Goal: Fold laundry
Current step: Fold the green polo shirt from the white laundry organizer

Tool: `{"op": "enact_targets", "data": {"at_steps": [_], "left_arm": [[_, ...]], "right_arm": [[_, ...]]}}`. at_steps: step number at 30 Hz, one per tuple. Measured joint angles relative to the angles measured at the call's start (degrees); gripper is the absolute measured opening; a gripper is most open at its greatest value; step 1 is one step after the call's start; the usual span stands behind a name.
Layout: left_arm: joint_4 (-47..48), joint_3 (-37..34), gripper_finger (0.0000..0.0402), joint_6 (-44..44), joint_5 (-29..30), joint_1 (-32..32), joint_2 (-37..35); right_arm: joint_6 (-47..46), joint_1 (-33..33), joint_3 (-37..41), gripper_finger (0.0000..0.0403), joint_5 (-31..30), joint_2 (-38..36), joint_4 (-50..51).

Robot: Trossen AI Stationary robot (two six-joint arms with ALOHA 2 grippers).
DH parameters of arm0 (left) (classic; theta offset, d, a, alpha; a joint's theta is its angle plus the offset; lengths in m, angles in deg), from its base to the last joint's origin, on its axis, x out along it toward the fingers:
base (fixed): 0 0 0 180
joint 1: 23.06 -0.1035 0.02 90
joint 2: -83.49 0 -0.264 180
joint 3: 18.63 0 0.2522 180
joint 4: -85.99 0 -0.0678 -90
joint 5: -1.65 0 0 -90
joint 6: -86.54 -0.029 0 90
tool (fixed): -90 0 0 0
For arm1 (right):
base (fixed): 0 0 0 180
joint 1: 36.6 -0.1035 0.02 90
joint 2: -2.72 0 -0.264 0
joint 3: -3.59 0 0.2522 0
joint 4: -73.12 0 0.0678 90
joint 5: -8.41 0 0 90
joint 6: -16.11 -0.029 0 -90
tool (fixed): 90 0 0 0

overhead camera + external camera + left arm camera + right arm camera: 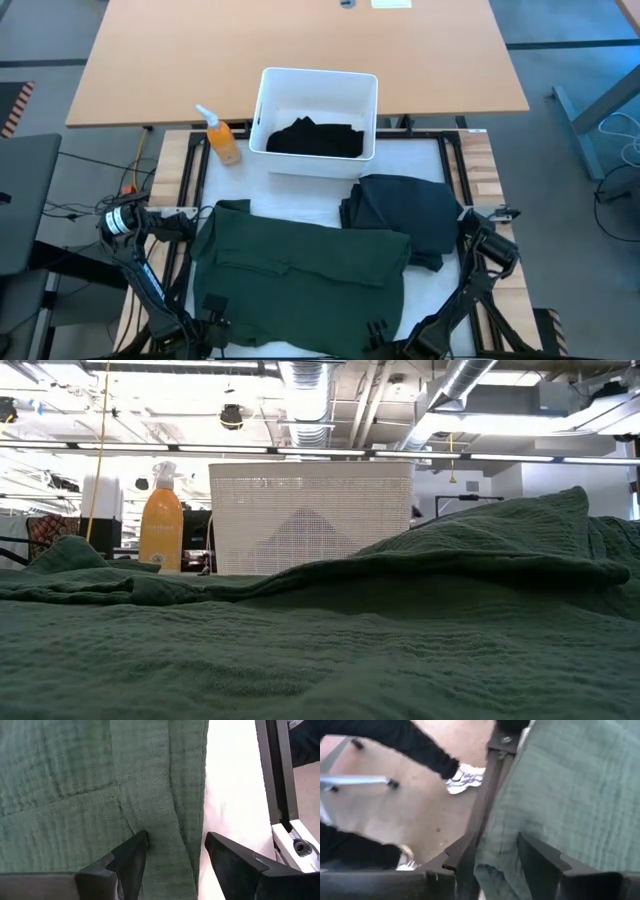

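While spread flat over near table part, dark green garment; left gripper half open above its hem, right gripper open at its edge, holding nothing.

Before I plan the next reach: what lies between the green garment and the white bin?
In the high view, only a bare strip of the white table cover separates the green garment from the white bin.

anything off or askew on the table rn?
Nothing spilled or damaged. The green garment lies spread but rumpled, its near edge stopping at the table edge in the right wrist view. The dark charcoal garment sits folded beside it. Spray bottle upright by the white bin.
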Motion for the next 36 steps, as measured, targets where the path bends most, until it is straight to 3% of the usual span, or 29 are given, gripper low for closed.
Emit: {"op": "enact_targets", "data": {"at_steps": [5, 10, 12, 16, 27, 33, 36], "left_arm": [[0.82, -0.02, 0.0165, -0.44, -0.04, -0.02, 0.06], [1.38, -0.07, 0.0045, 1.05, 1.34, -0.04, 0.11], [2.12, 0.27, 0.0014, 1.66, 1.99, -0.20, 0.11], [9.02, 4.40, 0.0004, -1.44, 3.62, -1.02, 0.75], [53.26, 24.24, 0.0001, -2.51, 14.47, -6.82, 0.36], [53.62, 23.02, 0.0000, -7.46, 19.15, -13.49, -1.20], [53.00, 20.30, 0.0000, -9.37, 25.35, -17.35, -2.34]], "right_arm": [[-0.85, 0.01, -0.13, 0.0137, -1.36, 1.07, 0.67], [-1.43, -0.40, -0.08, 0.0045, -0.46, 0.14, 1.90], [-1.67, -0.44, 0.04, 0.0020, 0.50, -1.09, 2.73], [-4.82, -0.07, 0.33, 0.0028, 0.57, -5.04, 4.36], [-18.80, 2.12, 0.09, 0.0020, -8.89, -18.37, 20.43], [-27.99, 4.85, 0.09, 0.0020, -11.56, -21.97, 36.74], [-30.10, 6.47, 0.10, 0.0020, -12.37, -22.36, 42.86]]}}
